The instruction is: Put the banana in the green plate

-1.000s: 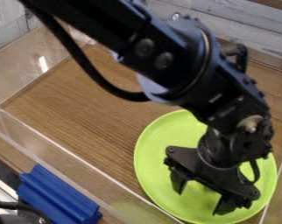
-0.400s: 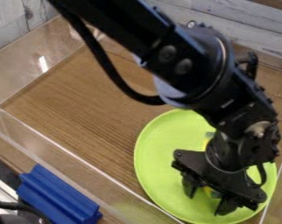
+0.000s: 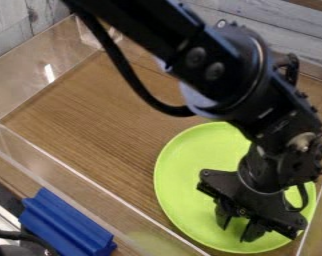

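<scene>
The green plate (image 3: pixel 188 180) lies flat on the wooden table at the lower right. My black gripper (image 3: pixel 256 226) points straight down onto the plate's near right part, with its dark fingertips (image 3: pixel 233 222) drawn close together just above or on the plate's surface. The banana is hidden; no yellow shows under or between the fingers, so I cannot tell whether anything is held. The thick black arm comes down from the top of the picture and covers the plate's far right rim.
A blue block (image 3: pixel 64 228) lies at the lower left, outside a clear plastic wall (image 3: pixel 44 160). More clear walls (image 3: pixel 30 60) border the wooden table (image 3: pixel 97 110) on the left and at the back.
The fingers stood spread apart before and are now drawn together. The hand has kept its place low over the plate's near right part.
</scene>
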Tool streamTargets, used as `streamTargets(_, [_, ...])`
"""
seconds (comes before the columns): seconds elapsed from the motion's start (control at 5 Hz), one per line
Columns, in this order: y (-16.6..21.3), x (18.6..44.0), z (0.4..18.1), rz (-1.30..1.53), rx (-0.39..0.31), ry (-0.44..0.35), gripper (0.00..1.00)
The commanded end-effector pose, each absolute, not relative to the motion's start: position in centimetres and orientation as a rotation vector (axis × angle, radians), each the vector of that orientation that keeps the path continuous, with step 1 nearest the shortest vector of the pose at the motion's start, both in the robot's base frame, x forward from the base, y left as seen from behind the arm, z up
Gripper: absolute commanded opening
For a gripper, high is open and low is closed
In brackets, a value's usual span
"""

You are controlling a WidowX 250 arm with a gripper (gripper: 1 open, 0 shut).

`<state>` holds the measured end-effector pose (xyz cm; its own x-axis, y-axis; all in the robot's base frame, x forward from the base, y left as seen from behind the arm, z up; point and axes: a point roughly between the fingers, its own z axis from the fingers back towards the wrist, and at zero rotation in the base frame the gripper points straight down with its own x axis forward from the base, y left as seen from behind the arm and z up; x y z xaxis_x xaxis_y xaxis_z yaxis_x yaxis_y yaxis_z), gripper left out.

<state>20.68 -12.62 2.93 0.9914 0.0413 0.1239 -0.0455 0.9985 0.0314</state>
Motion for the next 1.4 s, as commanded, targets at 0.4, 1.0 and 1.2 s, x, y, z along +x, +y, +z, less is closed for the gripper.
streamTargets(0.4, [-13.1, 21.7, 4.7, 0.059, 0.012, -0.137, 0.0])
streamTargets(1.0, [-13.1, 21.7, 5.5, 0.048, 0.022, -0.126, 0.0])
streamTargets(1.2, [-13.2, 21.7, 5.7, 0.044, 0.023, -0.125, 1.0])
